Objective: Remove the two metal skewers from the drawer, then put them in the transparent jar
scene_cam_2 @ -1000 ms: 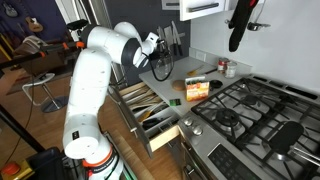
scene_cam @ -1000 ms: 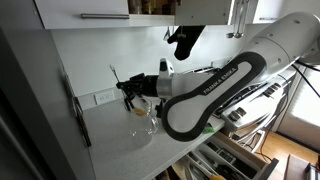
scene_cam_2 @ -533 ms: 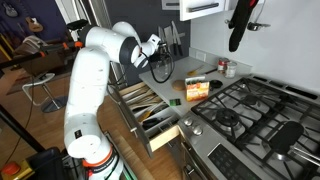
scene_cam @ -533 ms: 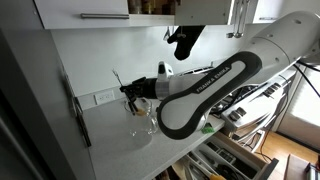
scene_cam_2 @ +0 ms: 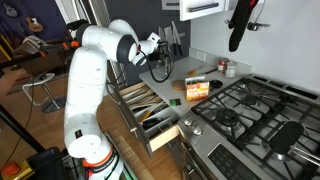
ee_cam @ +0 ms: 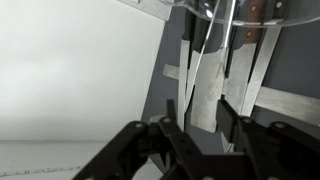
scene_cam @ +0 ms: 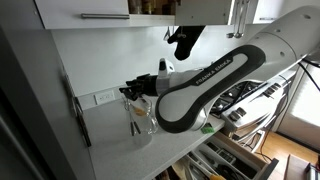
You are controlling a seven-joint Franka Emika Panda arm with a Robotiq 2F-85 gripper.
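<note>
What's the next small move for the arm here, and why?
Probably ease the end effector straight down toward the transparent jar: it hangs just above the jar's mouth, and it holds nothing.

White arm (scene_cam_2: 88, 70), black gripper (ee_cam: 200, 136), pale wooden drawer (scene_cam_2: 140, 104), clear jar (scene_cam: 143, 122), white wall (scene_cam: 95, 60), grey countertop (scene_cam: 110, 142)

In the wrist view, several knives (ee_cam: 205, 80) hang on a wall strip (ee_cam: 280, 100) straight ahead of the claw (ee_cam: 200, 140). In an exterior view, a wall outlet (scene_cam: 103, 97) sits just beside the claw and a dark mitt (scene_cam: 183, 42) hangs above it. In an exterior view, an orange-and-green box (scene_cam_2: 197, 89) lies on the counter (scene_cam_2: 172, 90) past the claw. A gas stove (scene_cam_2: 250, 110) stands farther along.
</note>
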